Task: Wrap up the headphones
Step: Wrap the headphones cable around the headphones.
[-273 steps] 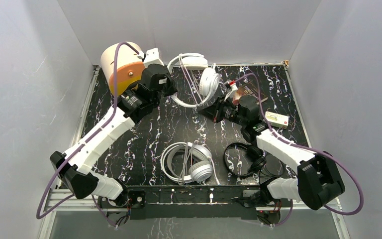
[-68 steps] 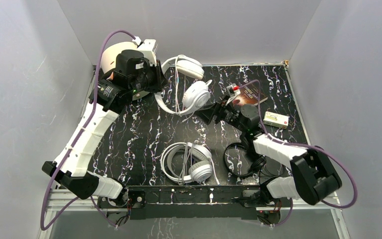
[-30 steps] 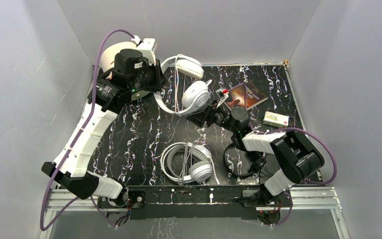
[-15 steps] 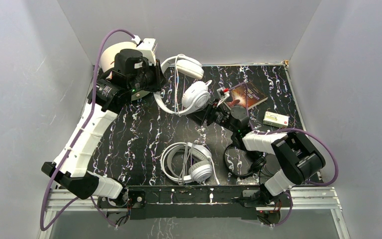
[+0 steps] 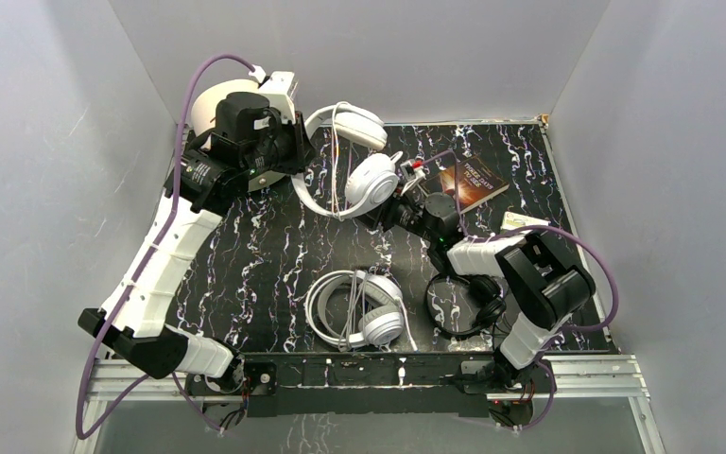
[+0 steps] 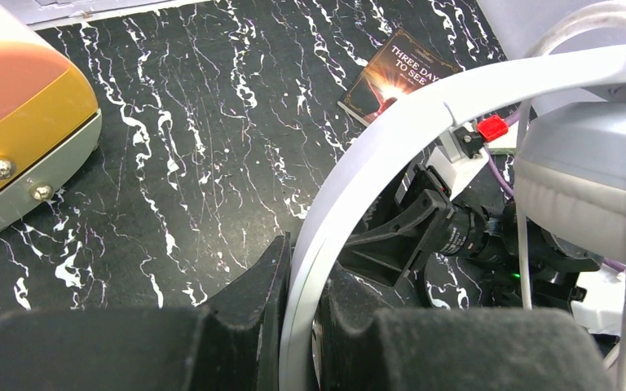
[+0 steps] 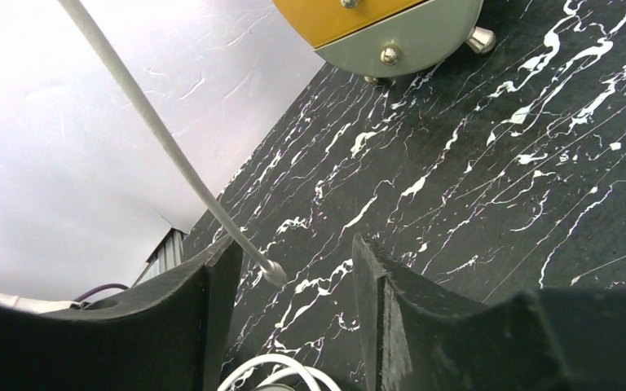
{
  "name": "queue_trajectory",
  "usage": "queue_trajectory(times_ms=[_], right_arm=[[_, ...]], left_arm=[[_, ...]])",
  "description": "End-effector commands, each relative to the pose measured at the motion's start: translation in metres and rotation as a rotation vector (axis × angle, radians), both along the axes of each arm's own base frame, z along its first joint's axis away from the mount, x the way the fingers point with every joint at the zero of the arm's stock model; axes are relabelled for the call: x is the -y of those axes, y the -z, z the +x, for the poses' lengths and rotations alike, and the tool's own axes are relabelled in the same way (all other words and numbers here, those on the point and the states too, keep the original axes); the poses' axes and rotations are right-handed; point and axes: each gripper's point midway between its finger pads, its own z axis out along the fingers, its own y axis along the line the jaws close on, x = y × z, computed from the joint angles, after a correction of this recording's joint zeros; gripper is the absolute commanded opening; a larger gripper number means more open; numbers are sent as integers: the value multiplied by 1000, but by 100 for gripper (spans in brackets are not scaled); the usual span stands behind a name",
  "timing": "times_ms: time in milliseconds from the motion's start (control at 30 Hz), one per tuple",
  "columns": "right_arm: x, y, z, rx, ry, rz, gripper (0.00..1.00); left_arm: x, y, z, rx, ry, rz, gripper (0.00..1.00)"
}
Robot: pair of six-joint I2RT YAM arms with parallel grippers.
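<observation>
My left gripper (image 5: 297,157) is shut on the headband (image 6: 375,147) of the big white over-ear headphones (image 5: 371,183) and holds them lifted at the back of the table. Their white cord (image 7: 155,122) hangs down, and its plug end (image 7: 275,273) lies between my right gripper's (image 7: 293,261) open jaws, close to the left finger, not pinched. In the top view my right gripper (image 5: 381,214) sits just below the hanging ear cup. The slimmer white pair (image 5: 359,307) lies coiled at the front middle. The small black pair (image 5: 463,303) lies at the front right.
An orange and cream cylinder (image 5: 210,112) stands at the back left, behind my left wrist. A brown book (image 5: 474,180) and a small box (image 5: 522,219) lie at the back right. Grey walls close in the table on three sides.
My right gripper has slid left and back, up under the hanging ear cup, and the arm has folded in. My left gripper holds the headband in the same place.
</observation>
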Motion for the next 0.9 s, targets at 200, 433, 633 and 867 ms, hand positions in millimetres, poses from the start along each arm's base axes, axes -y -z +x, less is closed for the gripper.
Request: queue_trajectory(times_ms=[200, 433, 633, 867], right_arm=[[-4, -36, -4, 123, -5, 100, 22], [5, -22, -15, 30, 15, 59, 0], [8, 16, -58, -101, -20, -157, 0], [7, 27, -106, -59, -154, -423, 0]], left_arm=[[-8, -39, -9, 92, -25, -68, 0], [-37, -32, 6, 87, -245, -64, 0], [-70, -17, 33, 117, -557, -119, 0], [-65, 35, 69, 48, -667, -46, 0]])
